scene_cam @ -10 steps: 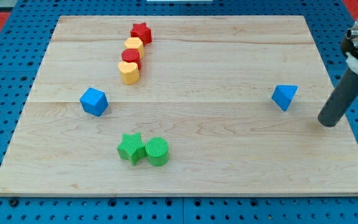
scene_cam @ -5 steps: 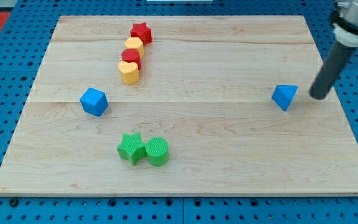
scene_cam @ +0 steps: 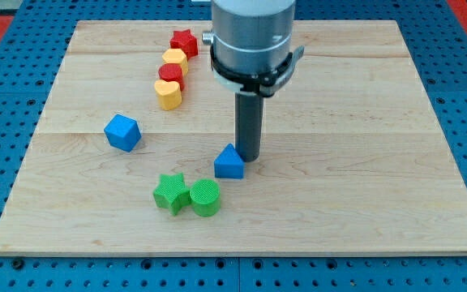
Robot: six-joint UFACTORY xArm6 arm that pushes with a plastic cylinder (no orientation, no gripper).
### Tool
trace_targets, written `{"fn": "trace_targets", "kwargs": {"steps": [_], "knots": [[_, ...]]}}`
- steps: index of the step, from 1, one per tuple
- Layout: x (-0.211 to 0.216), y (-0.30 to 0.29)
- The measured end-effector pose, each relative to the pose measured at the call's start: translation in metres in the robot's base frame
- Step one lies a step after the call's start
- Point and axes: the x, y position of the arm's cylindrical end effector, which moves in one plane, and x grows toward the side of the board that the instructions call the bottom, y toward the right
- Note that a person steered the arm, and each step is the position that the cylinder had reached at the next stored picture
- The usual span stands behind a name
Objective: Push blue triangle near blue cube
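The blue triangle (scene_cam: pixel 229 162) lies near the middle of the wooden board (scene_cam: pixel 363 195), just above and right of the green blocks. My tip (scene_cam: pixel 248 157) stands right against the triangle's upper right side. The blue cube (scene_cam: pixel 122 132) sits at the view's left, well apart from the triangle. The arm's body hangs over the top middle of the board.
A green star (scene_cam: pixel 169 193) and a green cylinder (scene_cam: pixel 205 197) sit together below and left of the triangle. At the top, a line runs red star (scene_cam: pixel 184 41), yellow block (scene_cam: pixel 174 59), red block (scene_cam: pixel 171 75), yellow heart (scene_cam: pixel 168 95).
My tip swept from the right edge to the board's middle, and the blue triangle moved with it, far leftward and a little down. The other blocks have not moved.
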Motion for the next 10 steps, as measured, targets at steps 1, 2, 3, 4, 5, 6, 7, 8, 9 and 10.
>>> {"fn": "trace_targets", "kwargs": {"steps": [1,2,3,4,5,6,7,8,9,10], "knots": [[0.021,0.003],[0.034,-0.011],[0.015,-0.056],[-0.007,-0.081],[-0.023,-0.074],[-0.034,-0.065],[-0.034,-0.086],[-0.034,-0.126],[-0.037,-0.117],[-0.08,-0.073]]}}
